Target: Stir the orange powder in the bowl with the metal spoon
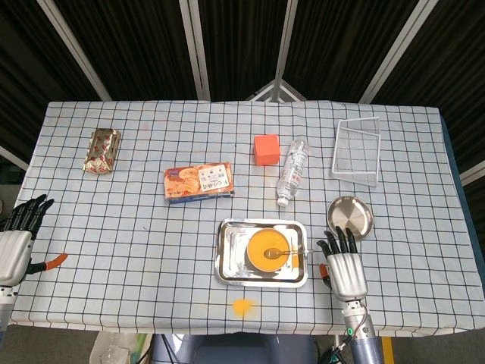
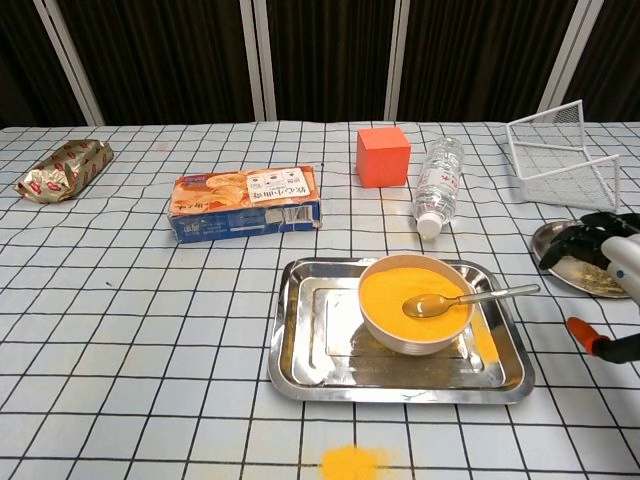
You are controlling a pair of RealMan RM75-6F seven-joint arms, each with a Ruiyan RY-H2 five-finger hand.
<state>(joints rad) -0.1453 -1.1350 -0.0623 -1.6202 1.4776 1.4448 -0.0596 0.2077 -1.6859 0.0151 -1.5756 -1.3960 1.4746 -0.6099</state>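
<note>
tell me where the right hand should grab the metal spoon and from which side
Best bet is the free handle end of the metal spoon: it sticks out past the rim of the bowl over the tray, toward the right hand. Come from the right and slightly above, since the spoon's scoop lies in the orange powder.
</note>
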